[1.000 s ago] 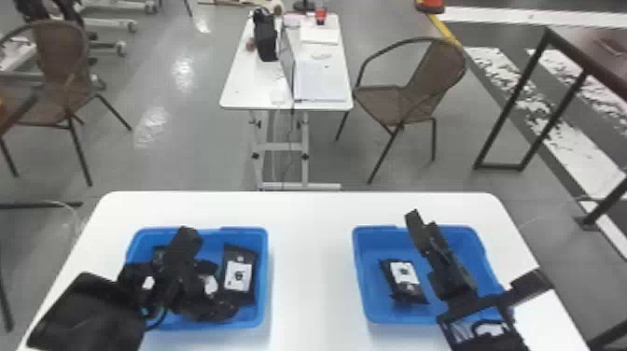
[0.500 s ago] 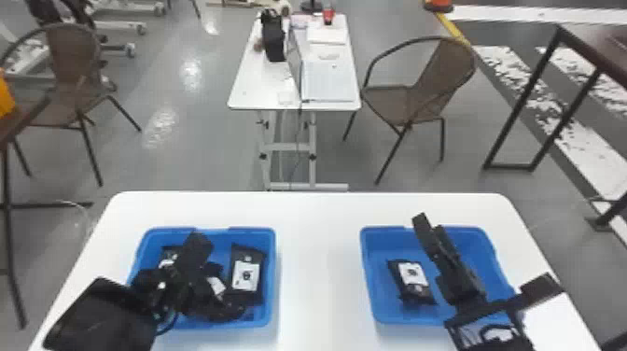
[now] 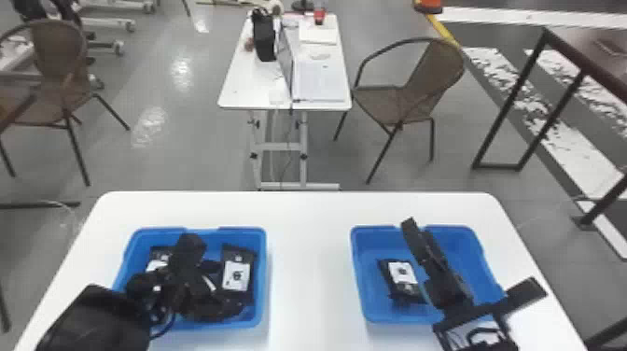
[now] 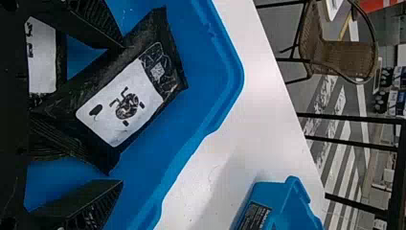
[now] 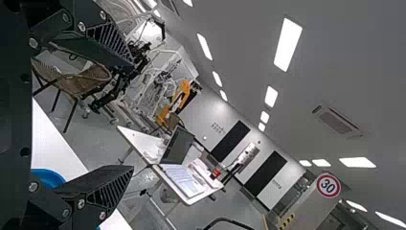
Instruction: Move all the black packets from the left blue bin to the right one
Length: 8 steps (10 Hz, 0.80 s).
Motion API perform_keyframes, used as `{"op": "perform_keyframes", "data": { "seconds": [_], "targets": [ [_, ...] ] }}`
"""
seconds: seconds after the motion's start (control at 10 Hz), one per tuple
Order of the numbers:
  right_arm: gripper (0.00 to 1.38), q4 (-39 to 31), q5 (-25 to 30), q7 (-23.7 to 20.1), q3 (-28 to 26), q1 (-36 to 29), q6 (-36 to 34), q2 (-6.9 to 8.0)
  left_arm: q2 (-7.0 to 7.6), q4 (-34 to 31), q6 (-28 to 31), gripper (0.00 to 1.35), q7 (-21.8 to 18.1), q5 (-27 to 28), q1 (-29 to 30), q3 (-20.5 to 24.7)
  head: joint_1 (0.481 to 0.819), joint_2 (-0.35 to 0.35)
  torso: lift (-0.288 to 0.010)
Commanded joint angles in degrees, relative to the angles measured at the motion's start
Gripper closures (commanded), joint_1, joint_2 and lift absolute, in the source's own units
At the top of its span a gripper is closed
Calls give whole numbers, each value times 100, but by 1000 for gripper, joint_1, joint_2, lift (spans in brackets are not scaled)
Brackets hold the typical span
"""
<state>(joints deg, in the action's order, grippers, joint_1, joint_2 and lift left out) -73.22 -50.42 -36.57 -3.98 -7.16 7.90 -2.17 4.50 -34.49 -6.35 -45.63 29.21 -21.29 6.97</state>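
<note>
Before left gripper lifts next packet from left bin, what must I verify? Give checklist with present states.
1. Left gripper over a packet: ok, it lies between the open fingers.
2. Packet gripped: not ok, fingers are apart.
3. Packet free of its neighbour underneath: cannot tell.
4. Room in right bin: ok, one packet seen, bare floor beside it.
5. Right gripper clear of right bin: not ok, it covers part in the head view.

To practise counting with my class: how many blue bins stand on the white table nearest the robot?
2. The left blue bin stands on the left side of the white table, the right blue bin on the right side, apart from it.
</note>
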Motion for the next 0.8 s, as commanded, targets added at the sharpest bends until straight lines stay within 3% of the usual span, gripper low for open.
{"op": "perform_keyframes", "data": {
  "seconds": [0.0,0.2,0.3,0.4,0.7],
  "targets": [
    [269,36,-12,-34,11,4,-16,6,7,30,117,75,28,76,11,-11,695,-62,0],
    [269,71,-21,-78,11,4,-42,15,33,170,222,289,125,-56,-16,-2,695,-53,0],
    [269,80,-21,-78,11,4,-51,24,42,170,495,660,116,-162,-33,-46,695,-48,0],
    [269,80,-30,-96,3,-4,-51,33,51,170,495,777,142,-232,-25,-73,695,-43,0],
    [269,106,-38,-140,11,-13,-86,59,77,170,222,817,-42,-381,-95,-152,695,-40,0]
  ]
}}
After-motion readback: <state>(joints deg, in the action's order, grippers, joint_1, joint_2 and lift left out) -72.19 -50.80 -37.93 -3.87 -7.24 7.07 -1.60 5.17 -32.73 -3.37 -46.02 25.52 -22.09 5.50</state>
